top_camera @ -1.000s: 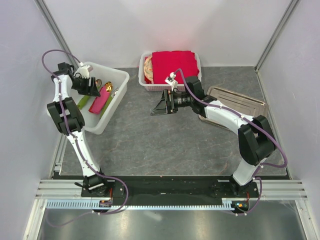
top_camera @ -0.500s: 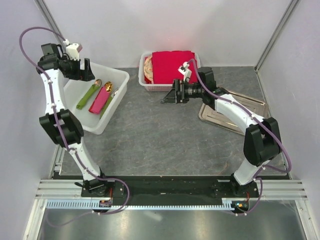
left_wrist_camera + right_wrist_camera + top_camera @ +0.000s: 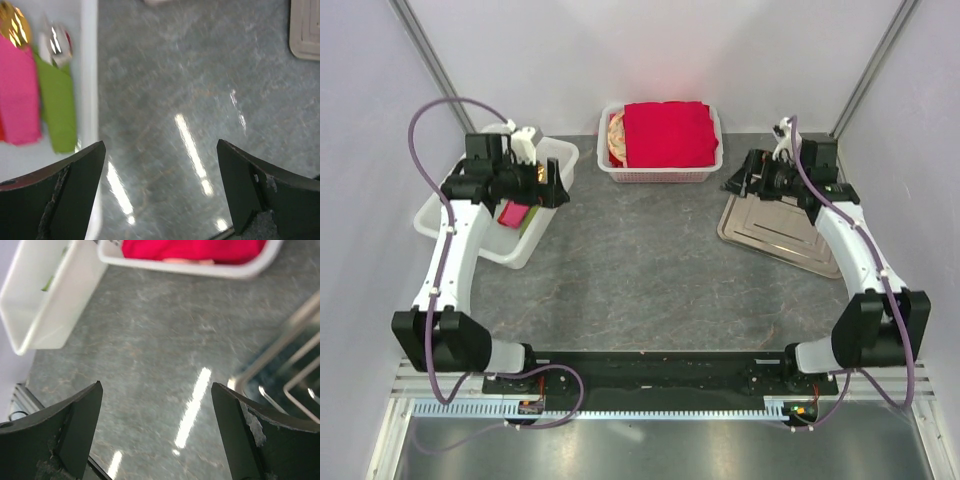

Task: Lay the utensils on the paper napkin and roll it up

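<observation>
Napkin (image 3: pixel 513 213) first: from the top cam we see it as a pink roll lying in the white bin (image 3: pixel 500 248) on the left, with a green roll (image 3: pixel 531 226) just beside it. The left gripper (image 3: pixel 558 185) hangs about over the bin's right rim, jaws spread and nothing in them. The right gripper (image 3: pixel 735 182) is by the far left corner of the metal tray (image 3: pixel 780 230), also spread wide and empty. At the back between them sits a basket (image 3: pixel 660 175) with a red stack (image 3: pixel 665 133).

On the left wrist cam the napkin (image 3: pixel 17 95) fills the left edge, inside the bin (image 3: pixel 90 75). A gold spoon (image 3: pixel 12 27) bowl pokes out of its top end. The green roll (image 3: pixel 57 107) touches its right side and has a shiny bowl of its own. Both fingers (image 3: pixel 65 200) stand far apart over grey table (image 3: pixel 190 90).

On the right wrist cam we get the same deal: fingers (image 3: pixel 70 430) released wide over the table (image 3: pixel 150 350), nothing gripped. The bin (image 3: pixel 45 305) is top left, the basket (image 3: pixel 200 267) along the top and the tray (image 3: pixel 295 340) at the right.
</observation>
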